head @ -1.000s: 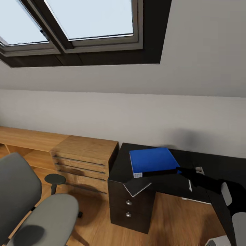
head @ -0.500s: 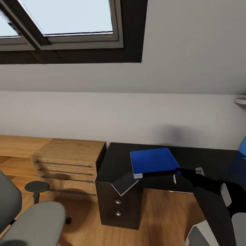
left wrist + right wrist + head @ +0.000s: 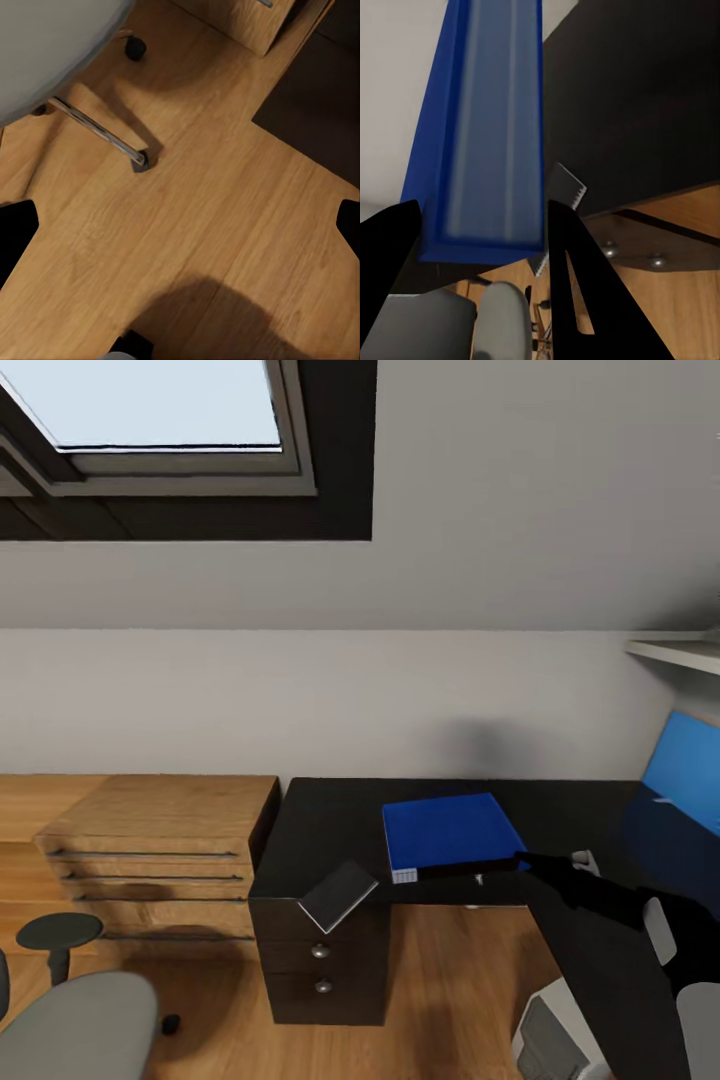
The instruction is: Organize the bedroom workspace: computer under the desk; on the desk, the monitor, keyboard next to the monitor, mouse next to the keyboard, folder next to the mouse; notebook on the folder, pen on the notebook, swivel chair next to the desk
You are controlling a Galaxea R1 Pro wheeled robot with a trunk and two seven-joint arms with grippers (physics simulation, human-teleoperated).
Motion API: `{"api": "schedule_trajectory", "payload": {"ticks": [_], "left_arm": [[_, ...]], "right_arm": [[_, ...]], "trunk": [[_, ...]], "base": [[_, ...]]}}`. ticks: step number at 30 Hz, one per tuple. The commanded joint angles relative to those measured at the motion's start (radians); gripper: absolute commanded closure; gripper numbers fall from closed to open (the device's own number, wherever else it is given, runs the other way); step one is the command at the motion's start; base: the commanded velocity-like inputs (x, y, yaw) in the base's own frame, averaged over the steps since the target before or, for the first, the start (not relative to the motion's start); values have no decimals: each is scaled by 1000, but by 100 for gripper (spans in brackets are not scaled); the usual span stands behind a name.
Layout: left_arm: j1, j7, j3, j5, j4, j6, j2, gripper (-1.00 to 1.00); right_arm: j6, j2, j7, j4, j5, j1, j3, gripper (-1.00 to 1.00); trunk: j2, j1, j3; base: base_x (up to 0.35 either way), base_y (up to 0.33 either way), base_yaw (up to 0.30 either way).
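1. The right pincer pinches the blue folder by its near edge; in the right wrist view the black fingers flank the folder.
2. The right arm reaches in low from the right, stretched across the black bench.
3. The folder is level above the bench top.
4. The grey notebook tilts over the bench's front corner, above the drawer knobs.
5. The left pincer's dark fingertips stand spread over the wood floor, near the swivel chair.
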Motion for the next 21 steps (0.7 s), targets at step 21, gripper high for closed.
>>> {"api": "schedule_trajectory", "payload": {"ticks": [21], "left_arm": [[-1, 0, 3, -4, 0, -2, 0, -100]], "right_arm": [[4, 8, 0, 2, -2, -1, -1, 100]], "trunk": [[-1, 0, 0]], "base": [[0, 0, -207]]}}
